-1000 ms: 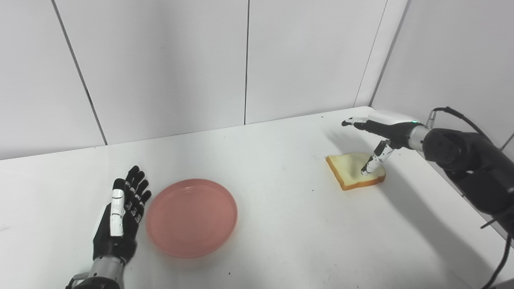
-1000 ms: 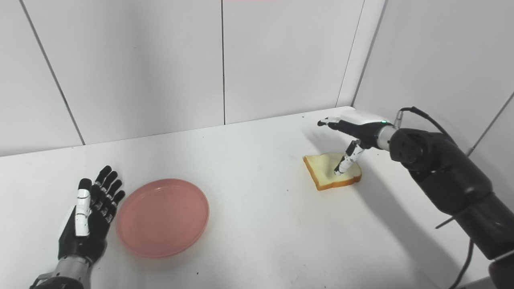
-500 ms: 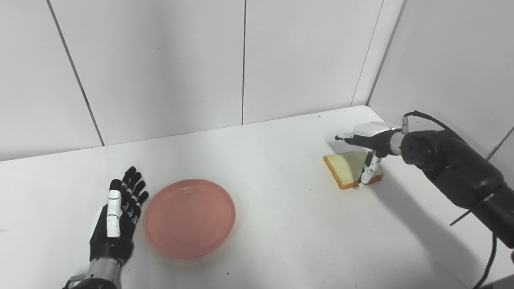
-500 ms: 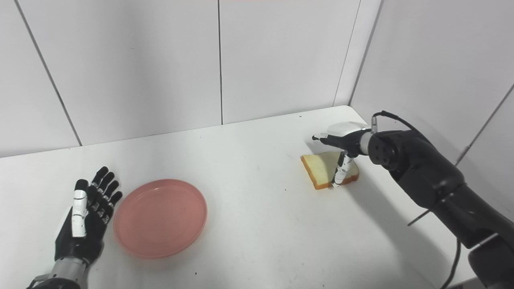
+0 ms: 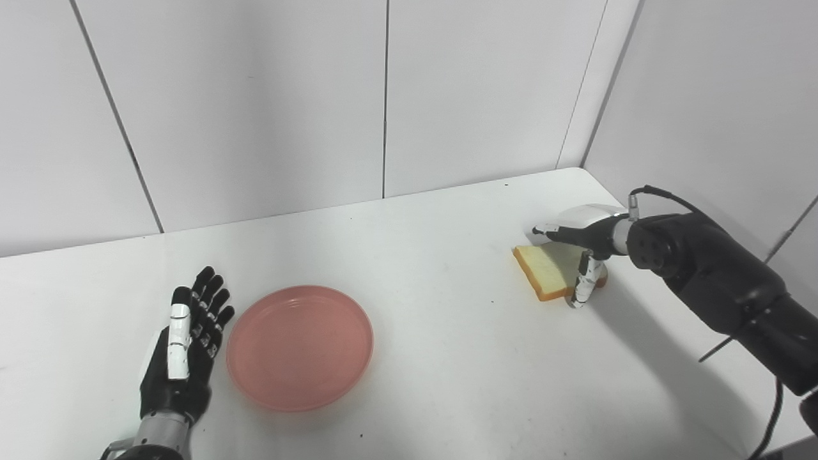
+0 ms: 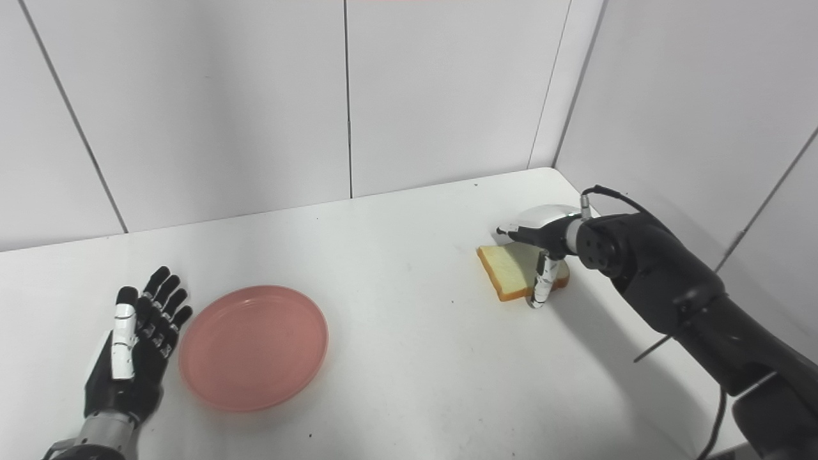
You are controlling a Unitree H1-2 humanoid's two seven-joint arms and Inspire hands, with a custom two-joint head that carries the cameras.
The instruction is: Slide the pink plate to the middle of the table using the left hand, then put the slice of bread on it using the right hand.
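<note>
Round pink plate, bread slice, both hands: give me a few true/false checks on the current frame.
1. The round pink plate carries the slice of bread. False: the plate has nothing on it; the tan-crusted slice of white bread lies on the white table far to the right.
2. The black left hand is beside the plate's left rim, fingers spread. True.
3. The right hand is down at the bread, its thumb at the near edge. True.
4. The bread hangs in the air, well clear of the table. False: it is on the table or barely tilted.
5. The plate is upside down. False: its rim faces up.
</note>
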